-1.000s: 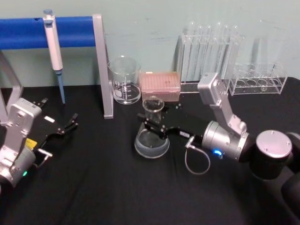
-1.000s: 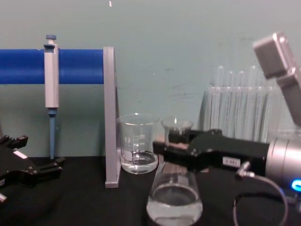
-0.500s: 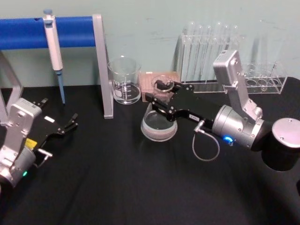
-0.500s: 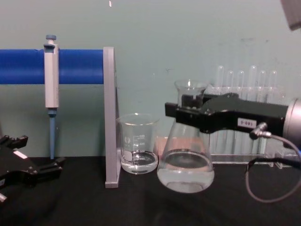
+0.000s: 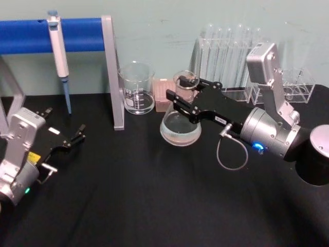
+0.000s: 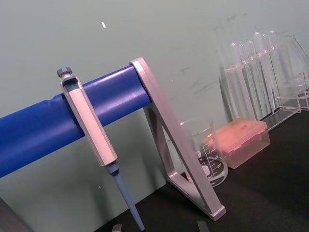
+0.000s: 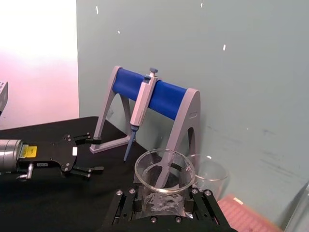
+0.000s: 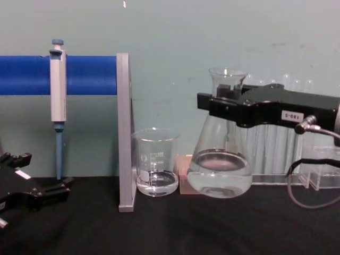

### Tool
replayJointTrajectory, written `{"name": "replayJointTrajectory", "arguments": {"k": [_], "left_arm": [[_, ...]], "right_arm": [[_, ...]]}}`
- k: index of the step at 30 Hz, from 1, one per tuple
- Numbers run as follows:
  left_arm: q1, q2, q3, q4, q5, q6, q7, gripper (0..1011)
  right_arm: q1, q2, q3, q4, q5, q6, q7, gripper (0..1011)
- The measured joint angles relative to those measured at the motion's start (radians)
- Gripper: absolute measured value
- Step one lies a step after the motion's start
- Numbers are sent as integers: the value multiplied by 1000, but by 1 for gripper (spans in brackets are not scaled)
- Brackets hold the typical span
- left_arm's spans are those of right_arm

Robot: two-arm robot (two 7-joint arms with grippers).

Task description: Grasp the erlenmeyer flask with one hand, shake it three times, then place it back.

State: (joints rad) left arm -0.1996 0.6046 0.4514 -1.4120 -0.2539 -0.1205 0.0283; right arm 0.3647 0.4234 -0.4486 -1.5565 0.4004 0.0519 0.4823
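The erlenmeyer flask (image 5: 180, 126) (image 8: 222, 164) (image 7: 164, 174) is clear glass with a little clear liquid in its wide base. It hangs upright in the air above the black table, just right of the beaker. My right gripper (image 5: 186, 99) (image 8: 226, 103) (image 7: 163, 199), black with a white label and silver wrist, is shut on the flask's neck below the flared rim. My left gripper (image 5: 78, 135) (image 8: 62, 186) rests open low over the table at the far left, well away from the flask.
A glass beaker (image 5: 136, 88) (image 8: 155, 162) stands beside a grey and blue pipette stand (image 5: 112, 72) holding a pipette (image 5: 58, 51). A pink tip box (image 5: 163, 93) sits behind the flask. Test tube racks (image 5: 231, 56) line the back right. The black table (image 5: 144, 195) front is open.
The right gripper has lifted the flask off the table and carried it up and toward the back right. The left arm has stayed still.
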Motion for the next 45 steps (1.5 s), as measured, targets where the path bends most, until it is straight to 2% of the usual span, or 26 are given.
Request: {"name": "replayJointTrajectory", "arguments": {"k": [19, 45], "left_arm": [[0, 0, 0, 0, 0, 0, 0, 1001], [0, 0, 0, 0, 0, 0, 0, 1001]], "right_arm": [[-17, -3, 16, -21, 15, 20, -28, 458], [-14, -9, 12, -8, 21, 26, -29, 458]]}}
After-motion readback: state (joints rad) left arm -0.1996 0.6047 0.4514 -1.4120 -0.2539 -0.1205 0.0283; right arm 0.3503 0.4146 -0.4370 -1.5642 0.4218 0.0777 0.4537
